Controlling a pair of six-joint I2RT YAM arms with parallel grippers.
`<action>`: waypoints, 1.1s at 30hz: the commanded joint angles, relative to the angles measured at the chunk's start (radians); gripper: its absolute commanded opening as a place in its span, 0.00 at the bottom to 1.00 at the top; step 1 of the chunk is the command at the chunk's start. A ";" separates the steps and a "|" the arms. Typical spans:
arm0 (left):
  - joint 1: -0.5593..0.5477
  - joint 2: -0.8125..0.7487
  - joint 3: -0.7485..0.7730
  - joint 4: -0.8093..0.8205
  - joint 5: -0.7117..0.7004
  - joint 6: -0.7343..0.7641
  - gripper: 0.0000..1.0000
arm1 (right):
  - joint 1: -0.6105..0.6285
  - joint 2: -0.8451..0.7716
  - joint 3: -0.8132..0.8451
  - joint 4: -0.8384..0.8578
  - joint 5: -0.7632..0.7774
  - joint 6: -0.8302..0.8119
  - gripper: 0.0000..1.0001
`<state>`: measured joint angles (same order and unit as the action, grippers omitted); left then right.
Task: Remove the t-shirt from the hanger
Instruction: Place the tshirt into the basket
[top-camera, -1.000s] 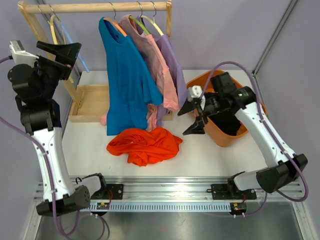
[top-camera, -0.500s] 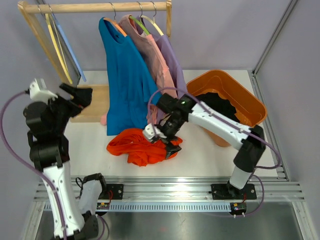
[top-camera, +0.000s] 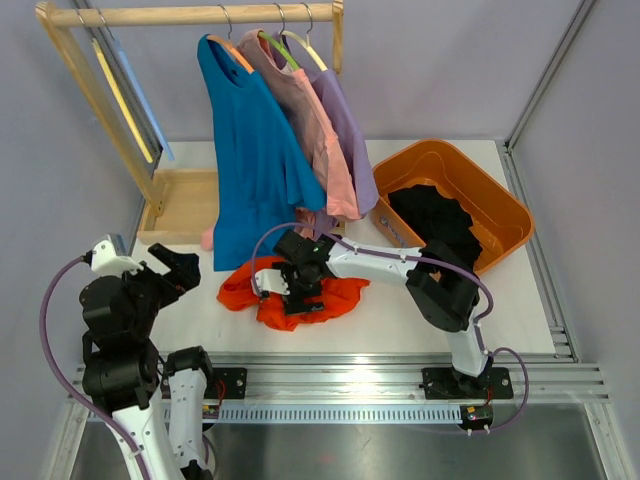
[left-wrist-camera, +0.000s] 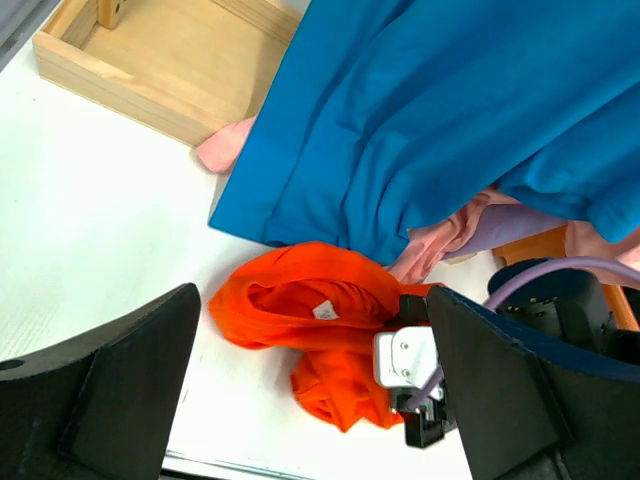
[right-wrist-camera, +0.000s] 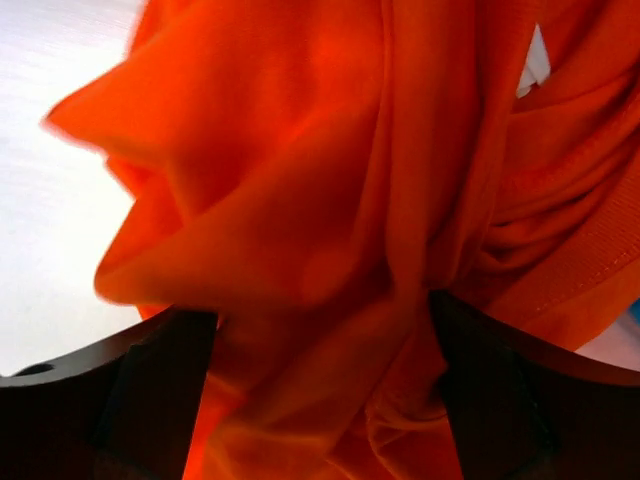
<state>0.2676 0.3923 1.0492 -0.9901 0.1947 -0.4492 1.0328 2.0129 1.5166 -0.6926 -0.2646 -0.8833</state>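
Note:
An orange t-shirt (top-camera: 335, 298) lies crumpled on the white table, off any hanger; it also shows in the left wrist view (left-wrist-camera: 300, 300). My right gripper (top-camera: 288, 292) is pressed down into it, jaws wide, with orange cloth (right-wrist-camera: 300, 200) bulging between the fingers (right-wrist-camera: 325, 390). My left gripper (top-camera: 175, 272) hangs well above the table at the left, open and empty, looking across the table at the shirt (left-wrist-camera: 315, 390). A blue t-shirt (top-camera: 250, 170) hangs on a hanger on the wooden rail. Two bare hangers (top-camera: 125, 95) hang at the rail's left end.
Pink (top-camera: 315, 130) and purple (top-camera: 345, 130) shirts hang behind the blue one. An orange bin (top-camera: 505, 205) holding a black garment (top-camera: 430, 215) stands at the right. The rack's wooden base tray (top-camera: 185, 205) sits at the back left (left-wrist-camera: 150, 60).
My right arm swung left from the bin and came down onto the orange t-shirt. My left arm dropped from beside the rack but is still well above the table at the left.

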 joint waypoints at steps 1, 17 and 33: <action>0.004 -0.007 -0.015 0.040 -0.031 0.032 0.99 | -0.002 0.020 -0.082 0.151 0.145 0.119 0.88; 0.004 0.006 -0.092 0.240 0.166 -0.035 0.99 | -0.259 -0.431 0.097 -0.509 -0.558 -0.135 0.00; 0.004 0.077 -0.095 0.330 0.222 -0.055 0.99 | -1.082 -0.582 0.407 -0.392 -0.701 0.182 0.00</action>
<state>0.2676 0.4431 0.9272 -0.7429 0.3721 -0.5030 0.0330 1.4193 1.8801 -1.1927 -0.9447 -0.8280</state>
